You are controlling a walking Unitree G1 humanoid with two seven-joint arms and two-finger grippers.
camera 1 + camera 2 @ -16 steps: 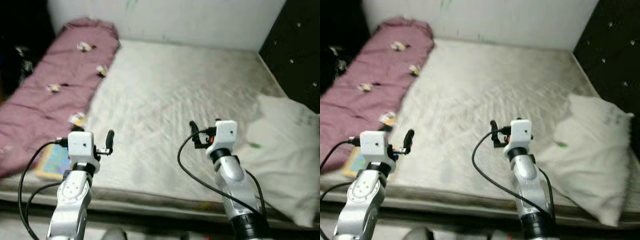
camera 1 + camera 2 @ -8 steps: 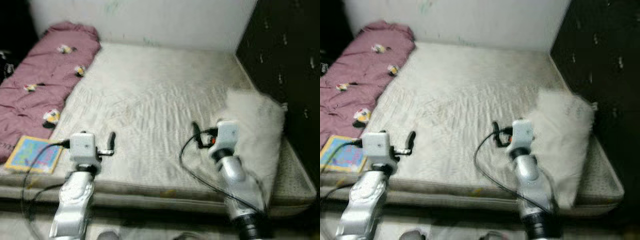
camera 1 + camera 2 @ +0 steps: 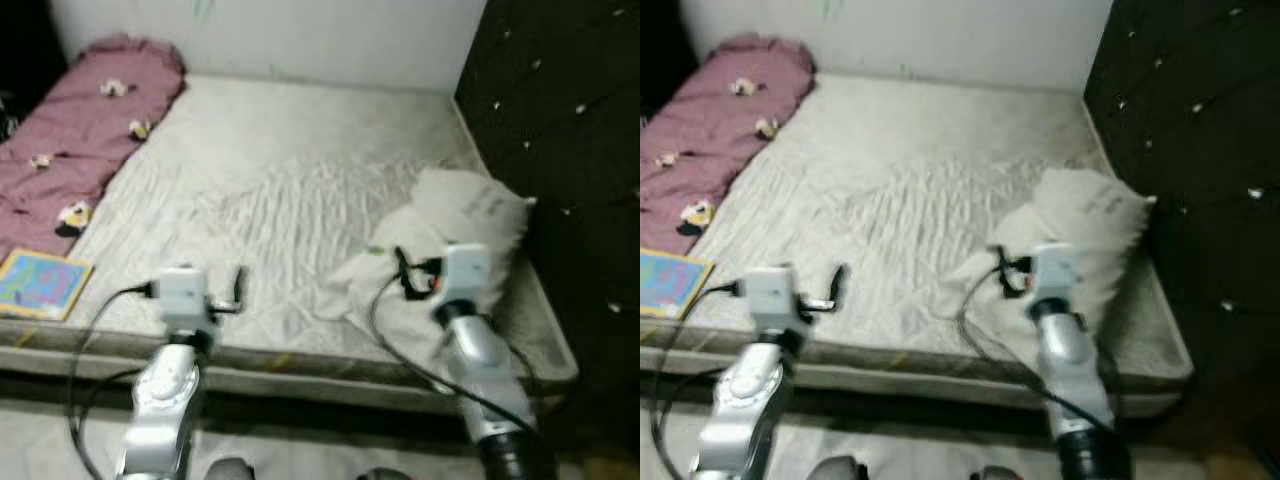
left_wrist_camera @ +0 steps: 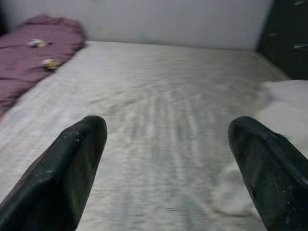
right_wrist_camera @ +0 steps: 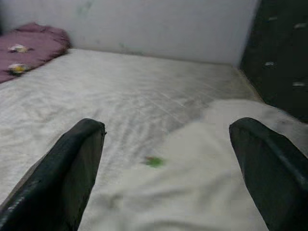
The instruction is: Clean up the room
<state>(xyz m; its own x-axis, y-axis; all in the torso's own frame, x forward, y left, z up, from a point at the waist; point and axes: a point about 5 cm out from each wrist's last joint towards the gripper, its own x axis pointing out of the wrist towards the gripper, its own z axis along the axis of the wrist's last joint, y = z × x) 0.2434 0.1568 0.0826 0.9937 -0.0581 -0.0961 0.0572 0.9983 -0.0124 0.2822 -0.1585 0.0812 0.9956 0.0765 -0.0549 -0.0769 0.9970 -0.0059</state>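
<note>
I hold both arms up at the near edge of the mattress (image 3: 270, 180). My left gripper (image 4: 163, 168) and right gripper (image 5: 168, 168) both have fingers spread apart, gripping nothing. A white pillow (image 3: 440, 225) lies by my right gripper. A maroon quilt (image 3: 70, 130) and a book (image 3: 40, 283) lie far left.

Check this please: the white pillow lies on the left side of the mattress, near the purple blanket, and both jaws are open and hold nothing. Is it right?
One detail is wrong. The white pillow lies on the right side of the mattress, beside the dark wall, far from the purple blanket on the left, as the left eye view shows. Both the left gripper and right gripper do have open jaws and hold nothing.
</note>
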